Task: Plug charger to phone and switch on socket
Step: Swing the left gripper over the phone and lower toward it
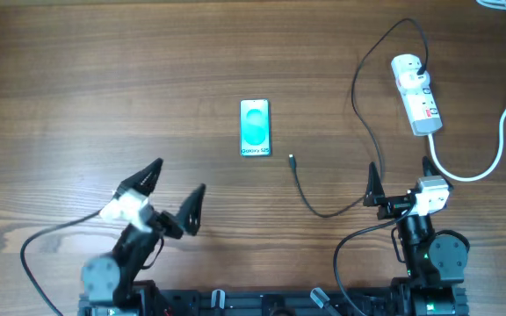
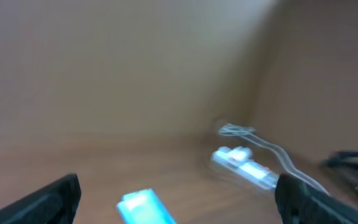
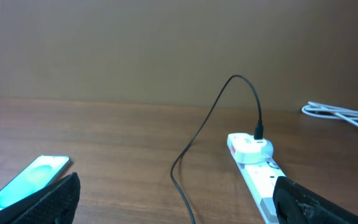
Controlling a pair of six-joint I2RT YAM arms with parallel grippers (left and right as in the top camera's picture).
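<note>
The phone (image 1: 255, 128) lies flat mid-table, its screen lit cyan; it also shows blurred in the left wrist view (image 2: 145, 207) and at the left edge of the right wrist view (image 3: 27, 180). The charger, a thin black cable (image 1: 358, 105), runs from the socket (image 1: 416, 95) in a loop down to its loose plug tip (image 1: 292, 160) on the table right of the phone. The cable (image 3: 194, 143) and socket (image 3: 260, 171) show in the right wrist view. My left gripper (image 1: 176, 193) is open and empty, below-left of the phone. My right gripper (image 1: 399, 180) is open and empty, below the socket.
The socket's thick white cord (image 1: 490, 132) loops along the right side of the table and off the far right corner. The left wrist view is blurred; the socket (image 2: 244, 168) and white cord show in it ahead to the right.
</note>
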